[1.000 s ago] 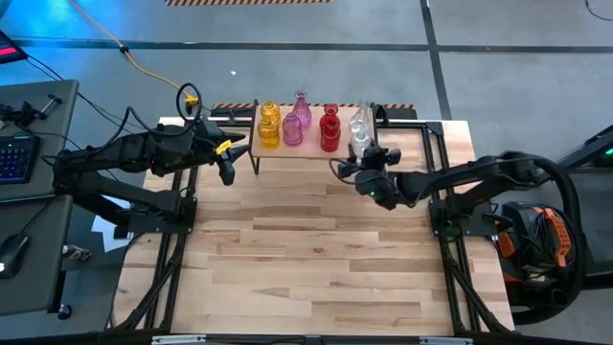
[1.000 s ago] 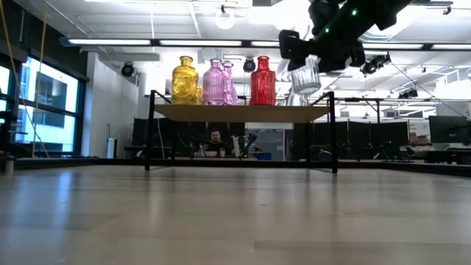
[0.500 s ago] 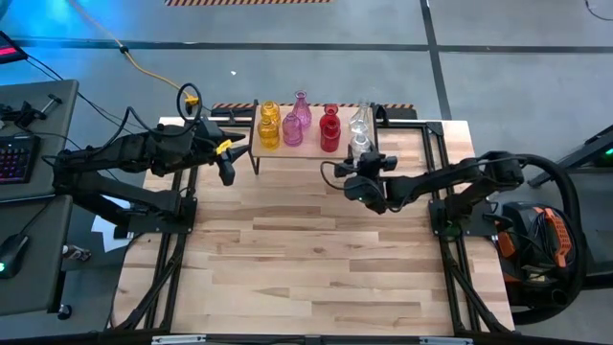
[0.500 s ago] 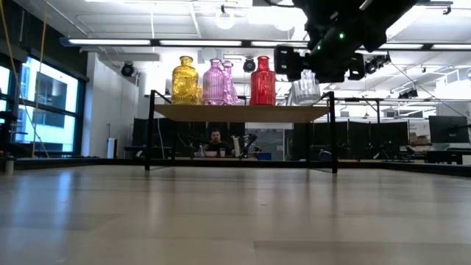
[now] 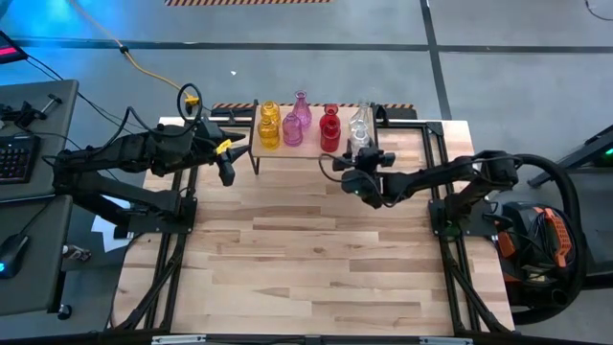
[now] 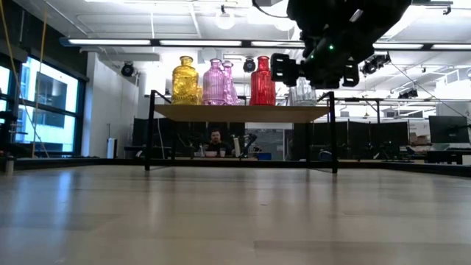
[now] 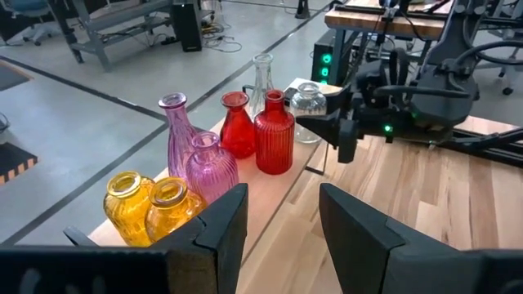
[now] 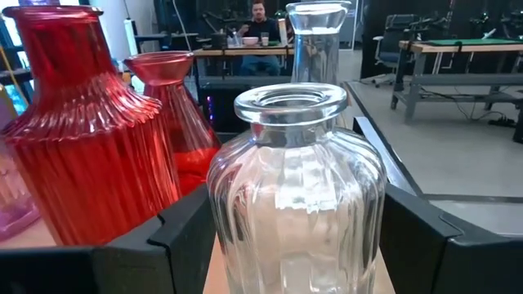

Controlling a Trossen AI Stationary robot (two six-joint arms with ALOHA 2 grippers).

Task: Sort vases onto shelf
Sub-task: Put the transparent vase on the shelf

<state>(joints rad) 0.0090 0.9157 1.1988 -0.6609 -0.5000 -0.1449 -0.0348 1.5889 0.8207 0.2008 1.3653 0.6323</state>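
Here, all eight vases are seen standing upright on the shelf (image 5: 308, 153) at the far edge of the table (image 5: 306, 249), grouped by colour: the two yellow vases (image 5: 269, 126) at the left end, then the two pink vases (image 5: 296, 121), the two red vases (image 5: 330, 127), and the clear ones at the right end. The right end effector (image 5: 356, 159) is held at the shelf's right front corner, its fingers (image 8: 176, 237) set on either side of the ribbed clear vase (image 8: 296, 196), which rests on the shelf top; whether the fingers press against the glass or stand just off it cannot be told. A taller, slim clear vase (image 8: 317, 41) is seen directly behind it. The left end effector (image 5: 228, 171) is held above the table just beside the shelf's left end, with its fingers (image 7: 221, 224) parted and nothing between them.
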